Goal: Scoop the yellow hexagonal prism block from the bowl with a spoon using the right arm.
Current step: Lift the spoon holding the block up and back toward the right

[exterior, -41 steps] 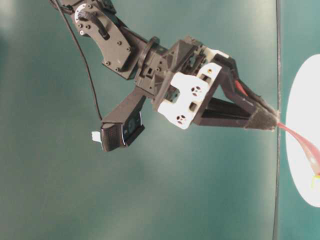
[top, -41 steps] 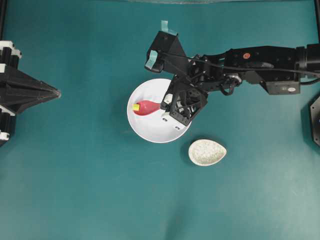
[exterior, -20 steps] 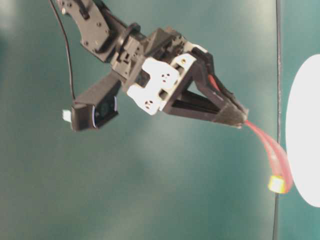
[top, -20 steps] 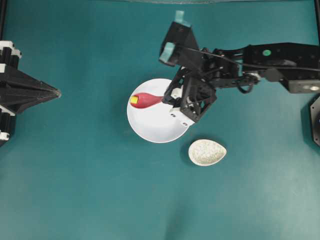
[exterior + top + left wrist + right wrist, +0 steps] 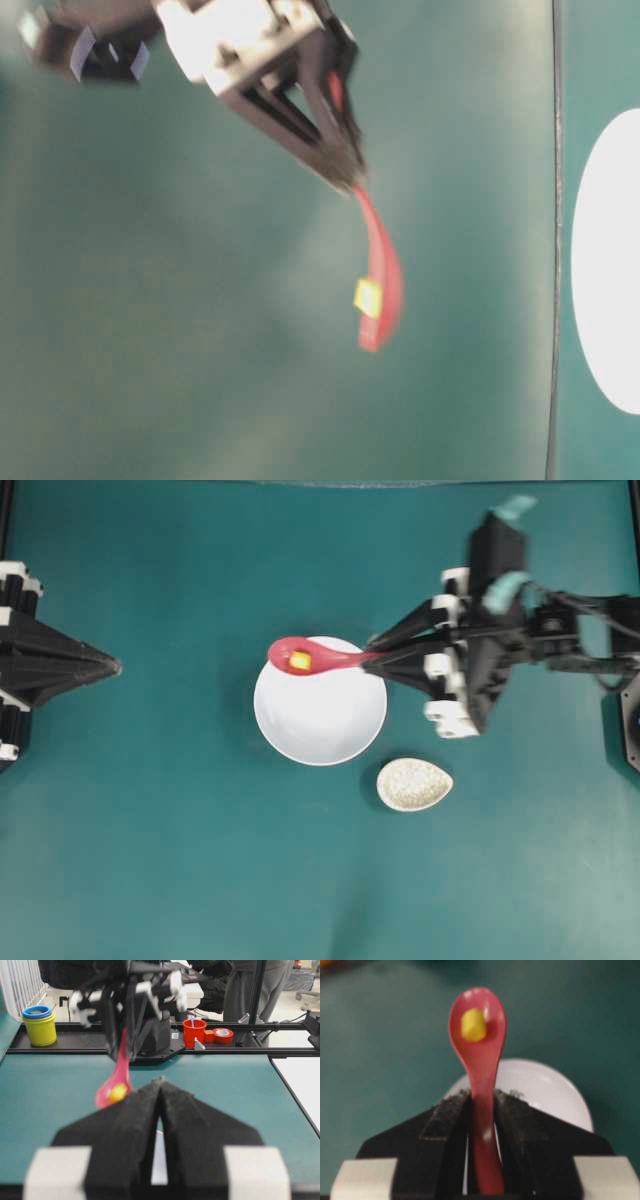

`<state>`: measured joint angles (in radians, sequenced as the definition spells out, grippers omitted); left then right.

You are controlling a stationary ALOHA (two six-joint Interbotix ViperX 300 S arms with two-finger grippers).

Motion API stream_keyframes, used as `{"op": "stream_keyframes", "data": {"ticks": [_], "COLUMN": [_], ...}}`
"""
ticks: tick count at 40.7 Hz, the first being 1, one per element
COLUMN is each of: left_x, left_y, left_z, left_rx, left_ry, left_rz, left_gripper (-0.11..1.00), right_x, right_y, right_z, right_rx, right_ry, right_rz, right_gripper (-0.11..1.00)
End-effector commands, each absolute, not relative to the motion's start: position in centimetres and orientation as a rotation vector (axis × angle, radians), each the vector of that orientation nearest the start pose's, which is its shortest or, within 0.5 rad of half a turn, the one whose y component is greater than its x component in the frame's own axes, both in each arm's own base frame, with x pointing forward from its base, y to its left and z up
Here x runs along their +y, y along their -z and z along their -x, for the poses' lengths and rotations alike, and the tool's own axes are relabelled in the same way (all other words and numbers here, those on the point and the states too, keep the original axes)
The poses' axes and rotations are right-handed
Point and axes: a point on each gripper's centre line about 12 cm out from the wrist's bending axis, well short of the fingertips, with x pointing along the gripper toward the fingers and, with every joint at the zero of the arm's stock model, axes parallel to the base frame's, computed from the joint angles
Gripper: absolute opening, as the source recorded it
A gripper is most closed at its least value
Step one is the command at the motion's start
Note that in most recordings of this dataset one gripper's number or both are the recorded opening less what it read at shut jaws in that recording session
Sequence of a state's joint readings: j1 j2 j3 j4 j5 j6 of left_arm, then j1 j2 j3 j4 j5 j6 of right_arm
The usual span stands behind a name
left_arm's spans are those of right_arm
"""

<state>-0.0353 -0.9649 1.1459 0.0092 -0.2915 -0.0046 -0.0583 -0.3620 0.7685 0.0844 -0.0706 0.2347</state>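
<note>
Over the teal desk (image 5: 150,830) we see our right gripper (image 5: 481,1110) pinching the glossy pink-red spoon (image 5: 318,659), the tiny yellow hexagonal block (image 5: 299,661) already in its scoop above the white bowl's (image 5: 320,730) rim, so little remains; the left gripper (image 5: 160,1091) is pressed together.

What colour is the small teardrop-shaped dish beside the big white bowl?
The dish is beige with fine speckles. It shows best in the overhead view.

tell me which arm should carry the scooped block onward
Right. The right gripper already clamps the spoon with the yellow block in its scoop; the left gripper sits shut, far from the bowl.
</note>
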Motion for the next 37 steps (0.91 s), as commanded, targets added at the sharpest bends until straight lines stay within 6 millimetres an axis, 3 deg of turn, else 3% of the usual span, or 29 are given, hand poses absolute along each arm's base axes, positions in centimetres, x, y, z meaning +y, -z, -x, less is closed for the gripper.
{"op": "stream_keyframes", "data": {"ticks": [1, 9, 37], "left_x": [-0.8, -0.8, -0.8], "left_y": [-31.8, -31.8, -31.8], "left_z": [-20.2, -20.2, -20.2], "left_rx": [-0.140, -0.140, -0.140], "left_ry": [0.041, 0.041, 0.041], "left_rz": [-0.002, -0.002, -0.002], "left_gripper": [0.00, 0.00, 0.00], "right_x": [-1.6, -1.4, -1.5], "right_y": [-28.8, -29.1, -28.8], "right_z": [-32.4, -31.1, -31.2], "right_rx": [0.238, 0.215, 0.243], "right_ry": [0.093, 0.086, 0.090], "right_rz": [-0.308, -0.309, -0.312], "right_gripper": [0.22, 0.22, 0.22]}}
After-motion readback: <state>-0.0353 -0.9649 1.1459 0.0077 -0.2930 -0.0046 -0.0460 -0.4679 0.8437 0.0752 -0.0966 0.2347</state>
